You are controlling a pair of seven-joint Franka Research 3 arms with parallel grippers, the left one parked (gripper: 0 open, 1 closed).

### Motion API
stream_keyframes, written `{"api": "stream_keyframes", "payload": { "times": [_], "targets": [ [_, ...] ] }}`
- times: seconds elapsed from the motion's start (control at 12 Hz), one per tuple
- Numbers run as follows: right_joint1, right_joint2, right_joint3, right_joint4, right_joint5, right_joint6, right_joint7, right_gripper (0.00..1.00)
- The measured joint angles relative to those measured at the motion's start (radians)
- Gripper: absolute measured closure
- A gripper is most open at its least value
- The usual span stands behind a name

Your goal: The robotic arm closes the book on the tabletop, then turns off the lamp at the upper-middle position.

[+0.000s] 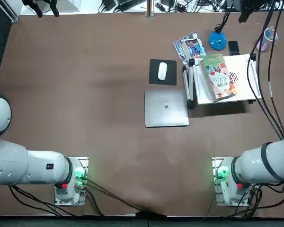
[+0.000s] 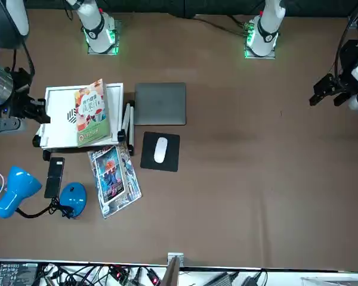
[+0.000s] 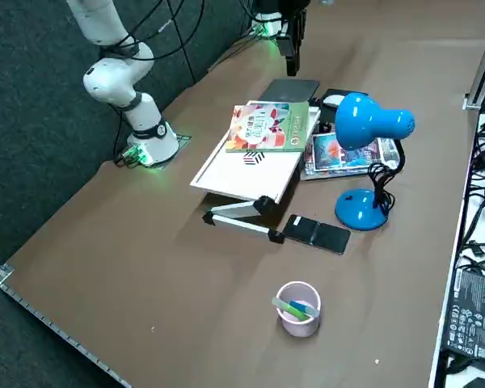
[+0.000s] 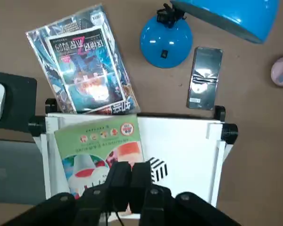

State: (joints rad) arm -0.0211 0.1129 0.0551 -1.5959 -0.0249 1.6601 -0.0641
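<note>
Over the brown tabletop (image 1: 99,123), the right hand (image 4: 131,165) hangs near the closed book (image 1: 218,78).

One brown tabletop (image 1: 99,118) holds one booklet (image 1: 220,78), one lamp (image 2: 16,189), one laptop (image 1: 166,118), one mouse (image 1: 162,71), one mouse pad (image 1: 154,78), one phone (image 1: 234,48), one leaflet packet (image 1: 191,46), one white stand (image 1: 201,87) and one cup (image 3: 297,326) with two pens (image 3: 288,308). One right gripper (image 4: 131,168) hangs over the booklet.

Book (image 1: 219,77): green cover, red-and-white pictures. Stand (image 3: 246,174): white panel, black-and-white striped mark, black corners. Lamp (image 3: 362,129): bright blue head and base, black neck. Tabletop (image 1: 109,118): plain brown. Laptop (image 1: 166,108): grey. Mouse (image 1: 162,71): white, on black pad (image 1: 154,78). Cup (image 3: 298,303): pale pink; green and blue pens (image 3: 291,308). Leaflets (image 4: 85,66): blue, multicoloured print. Right gripper (image 4: 132,169): black.
</note>
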Motion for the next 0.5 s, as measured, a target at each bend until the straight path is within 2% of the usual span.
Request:
{"api": "stream_keyframes", "payload": {
  "times": [0.17, 0.25, 0.42, 0.5],
  "targets": [
    [-0.008, -0.018, 0.000, 0.000, 0.000, -0.025, -0.018, 0.95],
    [-0.010, -0.029, 0.000, 0.000, 0.001, -0.039, -0.022, 0.86],
    [-0.011, -0.052, 0.000, 0.000, 0.002, -0.063, -0.026, 0.65],
    [-0.011, -0.076, 0.001, 0.000, 0.003, -0.075, -0.026, 0.42]
  ]
}}
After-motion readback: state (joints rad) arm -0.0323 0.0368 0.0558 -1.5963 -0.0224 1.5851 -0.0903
